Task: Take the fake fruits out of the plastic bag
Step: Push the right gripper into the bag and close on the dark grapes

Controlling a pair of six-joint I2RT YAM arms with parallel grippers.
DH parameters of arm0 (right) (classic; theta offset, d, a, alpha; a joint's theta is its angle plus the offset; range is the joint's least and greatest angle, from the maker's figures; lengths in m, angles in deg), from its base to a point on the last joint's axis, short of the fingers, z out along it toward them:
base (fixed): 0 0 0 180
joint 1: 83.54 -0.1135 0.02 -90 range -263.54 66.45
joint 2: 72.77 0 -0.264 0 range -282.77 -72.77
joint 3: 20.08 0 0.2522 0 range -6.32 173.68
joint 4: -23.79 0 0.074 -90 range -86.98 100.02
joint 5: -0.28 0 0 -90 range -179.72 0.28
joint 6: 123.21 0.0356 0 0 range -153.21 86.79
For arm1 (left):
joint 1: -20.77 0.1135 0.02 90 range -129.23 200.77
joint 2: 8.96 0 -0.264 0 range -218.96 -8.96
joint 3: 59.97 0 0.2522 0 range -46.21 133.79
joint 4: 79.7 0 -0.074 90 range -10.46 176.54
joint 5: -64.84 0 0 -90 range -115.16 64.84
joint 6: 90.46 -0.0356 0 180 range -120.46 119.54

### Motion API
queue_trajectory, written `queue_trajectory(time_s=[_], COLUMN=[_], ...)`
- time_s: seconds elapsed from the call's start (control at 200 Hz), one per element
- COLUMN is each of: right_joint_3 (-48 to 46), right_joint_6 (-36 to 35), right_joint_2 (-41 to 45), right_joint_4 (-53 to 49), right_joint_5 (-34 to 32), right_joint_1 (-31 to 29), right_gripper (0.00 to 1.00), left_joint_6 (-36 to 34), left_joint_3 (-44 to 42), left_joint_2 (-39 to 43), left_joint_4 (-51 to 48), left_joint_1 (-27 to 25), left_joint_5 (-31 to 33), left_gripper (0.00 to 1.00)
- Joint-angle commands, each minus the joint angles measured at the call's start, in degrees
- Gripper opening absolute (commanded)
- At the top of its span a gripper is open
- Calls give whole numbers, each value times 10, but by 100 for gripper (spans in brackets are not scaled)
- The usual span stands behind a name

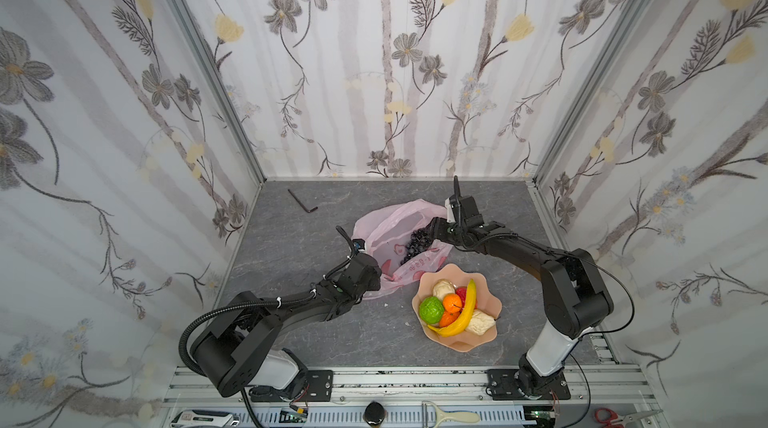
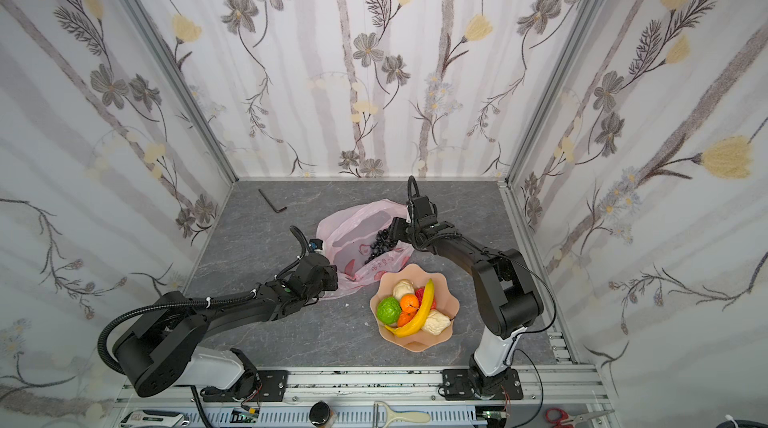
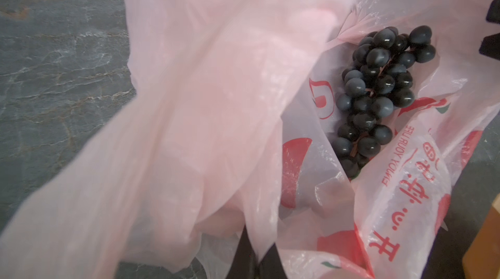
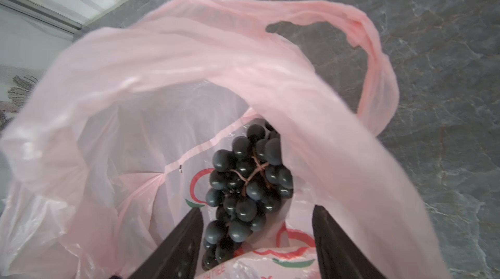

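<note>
The pink plastic bag lies open at mid-table, and my left gripper is shut on its near edge, pinching a fold of film. Inside the plastic bag lies the dark grape bunch. My right gripper reaches into the bag mouth, open, with its fingers still short of the bunch. The other fake fruits sit in the peach dish: a banana, a green ball, an orange ball and beige balls.
A black hex key lies at the back left of the grey tabletop. Flowered walls close in the back and both sides. The dish stands just in front of the bag, under the right arm's reach. Tools lie on the front rail.
</note>
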Motion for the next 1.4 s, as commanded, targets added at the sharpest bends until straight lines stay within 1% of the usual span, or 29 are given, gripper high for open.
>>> queue_trajectory(time_s=[0.0,0.115,0.31,0.375,0.445,0.59,0.684,0.854,0.969,1.119,1.249,1.394], right_joint_3=[39,72,122,121,117,104,100,93,98,100,116,141], right_joint_6=[-8,-11,-17,-11,-7,2,7,7,5,2,-2,-6], right_joint_2=[-20,-40,-82,-87,-89,-96,-103,-109,-116,-120,-138,-160], right_joint_4=[-19,-37,-72,-80,-82,-69,-66,-62,-70,-77,-88,-105], right_joint_5=[-52,-67,-60,-70,-74,-43,-40,-48,-54,-74,-82,-106], right_joint_1=[-19,-28,-40,-39,-39,-39,-39,-38,-37,-36,-36,-32], right_gripper=[65,65,67,68,72,75,77,89,89,92,94,94], left_joint_6=[6,4,9,10,11,12,10,11,8,8,7,5], left_joint_3=[10,13,10,8,6,3,5,4,4,4,5,5], left_joint_2=[-6,-6,-3,-3,-2,-4,-6,-3,-4,-6,-6,0], left_joint_4=[2,2,2,2,2,2,2,2,2,2,2,4], left_joint_1=[-1,-2,-4,-5,-6,-6,-5,-7,-7,-7,-7,-8], left_joint_5=[-3,-6,-4,-4,-3,-1,-2,0,2,0,-1,-7], left_gripper=[0,0,0,0,0,0,0,0,0,0,0,0])
